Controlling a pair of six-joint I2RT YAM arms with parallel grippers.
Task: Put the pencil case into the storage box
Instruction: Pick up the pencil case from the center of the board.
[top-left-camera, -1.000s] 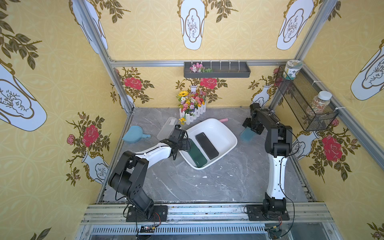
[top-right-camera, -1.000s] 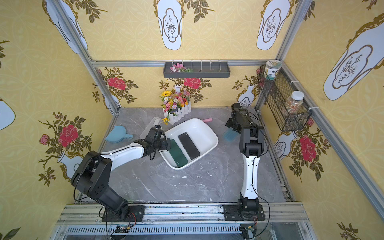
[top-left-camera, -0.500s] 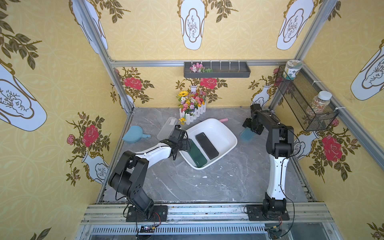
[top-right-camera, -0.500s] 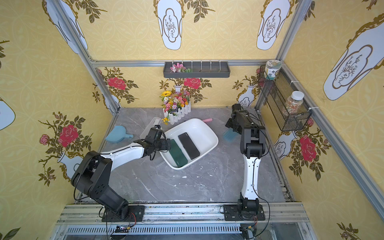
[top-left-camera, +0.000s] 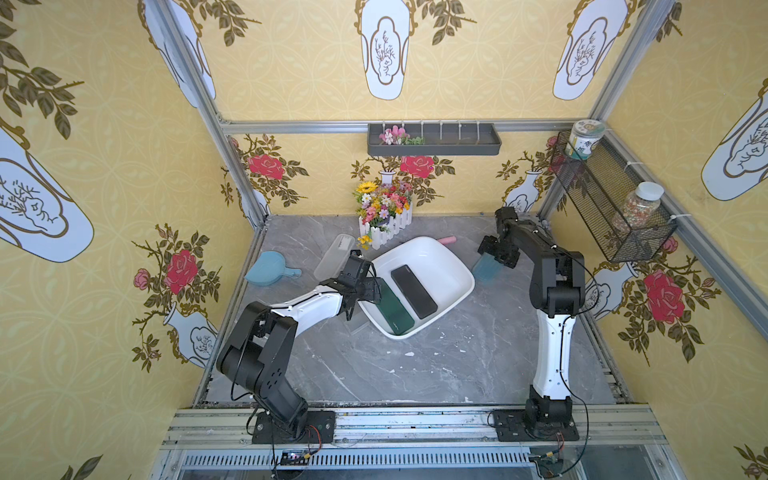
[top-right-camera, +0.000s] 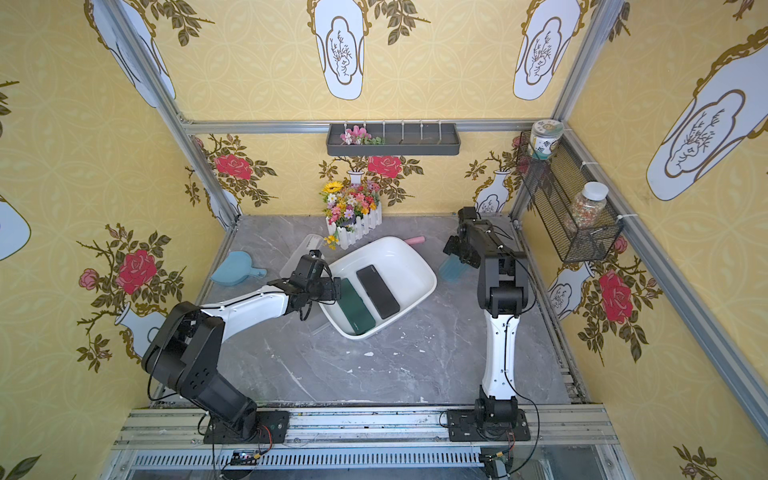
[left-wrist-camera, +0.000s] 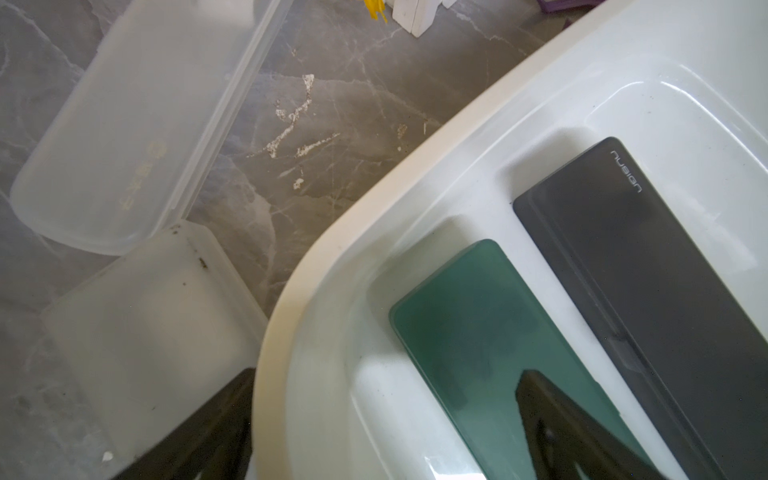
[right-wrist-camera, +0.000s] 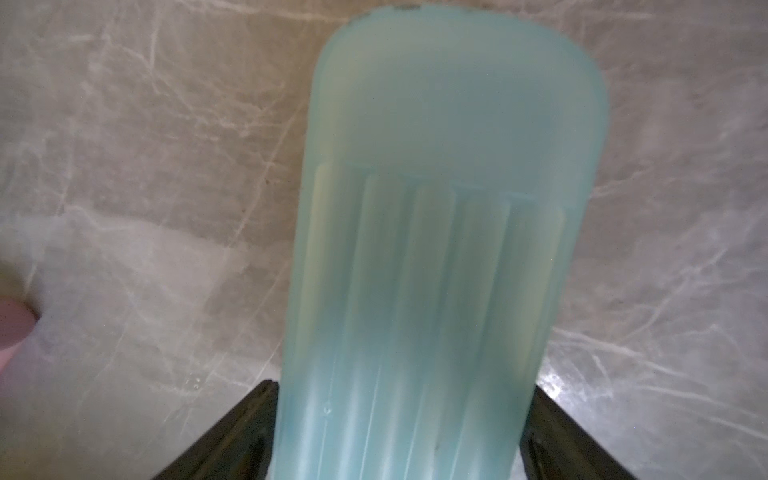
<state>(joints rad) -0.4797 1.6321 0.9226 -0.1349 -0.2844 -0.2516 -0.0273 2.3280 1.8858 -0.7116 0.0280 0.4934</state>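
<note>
The storage box is a white tub in the middle of the table. A dark green case and a black case lie in it. To the right of the tub a light blue ribbed pencil case lies on the table. My right gripper is shut on it, a finger against each long side. My left gripper is open astride the tub's left rim, holding nothing.
Two frosted clear cases lie left of the tub. A blue paddle-shaped object sits further left. A pink item and a flower planter stand behind the tub. A wire basket hangs on the right wall.
The right gripper's jaws have closed a little onto the blue pencil case. The left arm has barely moved.
</note>
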